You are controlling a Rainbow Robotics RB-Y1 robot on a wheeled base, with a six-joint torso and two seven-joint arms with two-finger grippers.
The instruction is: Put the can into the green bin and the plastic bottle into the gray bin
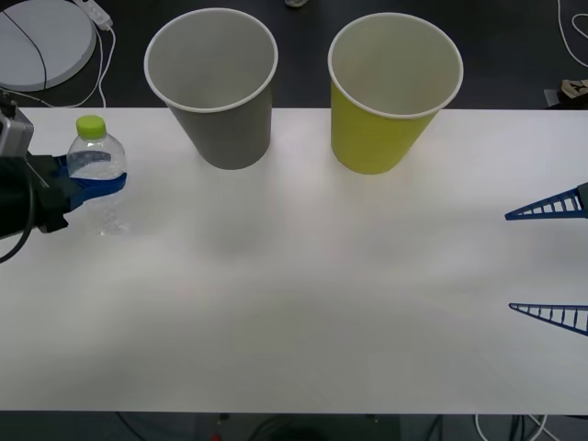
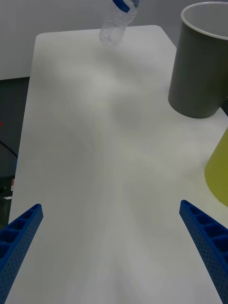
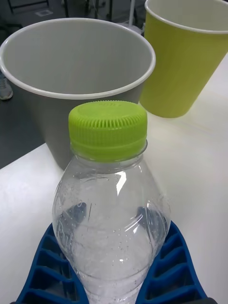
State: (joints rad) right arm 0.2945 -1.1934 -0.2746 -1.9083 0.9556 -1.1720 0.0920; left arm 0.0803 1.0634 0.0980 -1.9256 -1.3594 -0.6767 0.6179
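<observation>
Two bins, one bottle, two grippers

One plastic bottle (image 1: 101, 175) is held in the air near the left edge of the white table (image 1: 303, 303), its lime-green cap (image 3: 108, 129) on top. The left gripper (image 1: 99, 182) reaches in from the left edge and has its blue ribbed fingers (image 3: 173, 266) wrapped around the bottle's clear body, one on each side, grasping it below the shoulder. The bottle's base is clear of the table.

Two cup-shaped bins stand side by side at the far edge of the table, close but apart. The gray bin (image 1: 225, 115) is the left one, to the right of the bottle and farther back; the green bin (image 1: 381, 124) is the right one. Both are upright, with white rims and pale insides in which nothing shows.

The right gripper (image 1: 548, 262) hangs at the right edge of the table, well apart from both bins, its two blue fingers (image 2: 204, 237) spread wide and holding nothing.
</observation>
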